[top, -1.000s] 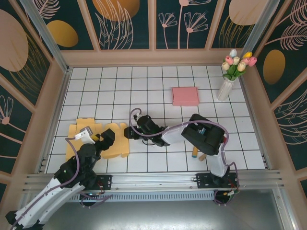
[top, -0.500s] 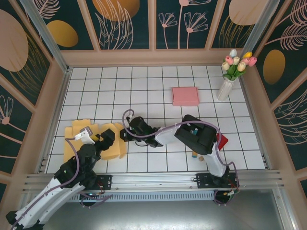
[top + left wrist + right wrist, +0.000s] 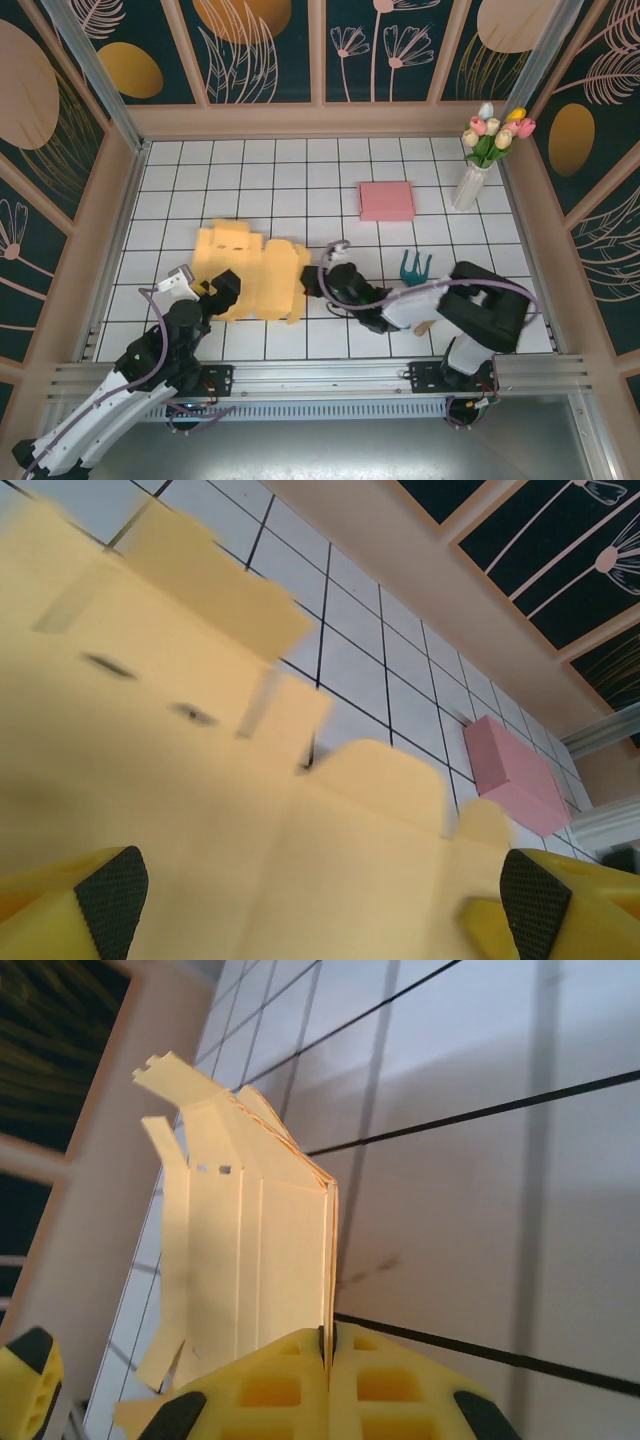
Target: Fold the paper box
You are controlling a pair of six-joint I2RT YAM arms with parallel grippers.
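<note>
No text, label, brand, number or sign can be read in any view. The yellow paper box (image 3: 250, 272) and the pink box (image 3: 386, 200) are plain; the wall panels (image 3: 250, 50) carry only drawn plants and round shapes.

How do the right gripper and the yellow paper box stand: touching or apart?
Touching. The right wrist view shows the right gripper shut on the paper box, its edge pinched between the yellow fingers.
</note>
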